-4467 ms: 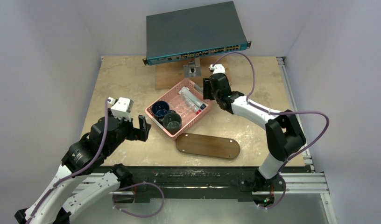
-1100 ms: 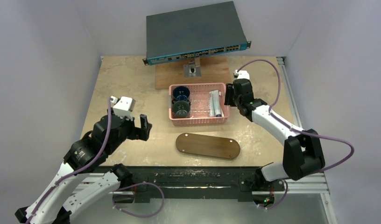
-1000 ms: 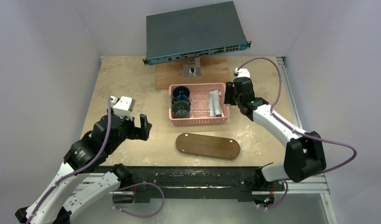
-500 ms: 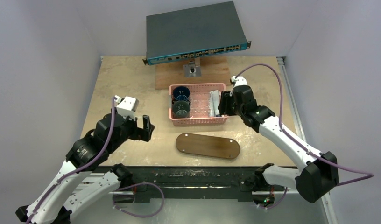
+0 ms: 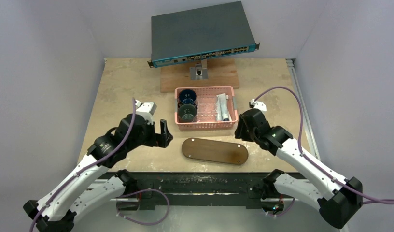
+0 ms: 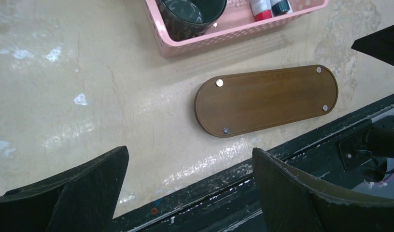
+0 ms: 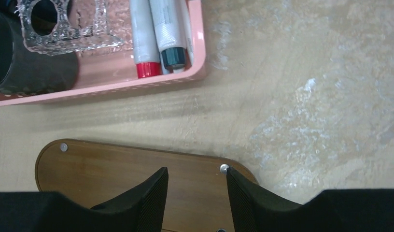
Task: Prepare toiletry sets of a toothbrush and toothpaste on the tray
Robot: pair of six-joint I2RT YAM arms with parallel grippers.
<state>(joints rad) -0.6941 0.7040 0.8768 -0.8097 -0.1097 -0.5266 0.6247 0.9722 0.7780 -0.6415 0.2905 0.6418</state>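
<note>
The dark-brown wooden tray lies bare near the table's front edge, in front of the pink basket. Two pale tubes, one red-capped and one dark-capped, lie in the basket's right end beside crinkled clear wrapping. I cannot pick out a toothbrush with certainty. My right gripper hovers open over the tray's right end, nothing between its fingers. My left gripper is wide open and empty, left of the tray and above the table's front edge.
Two dark mugs stand in the basket's left end. A grey network switch rests on a wooden block at the back. A black rail runs along the front edge.
The right gripper has pulled back from the basket's right end to over the tray's right end. The left gripper has moved right, toward the tray. Earlier the basket was at an angle to the table.
</note>
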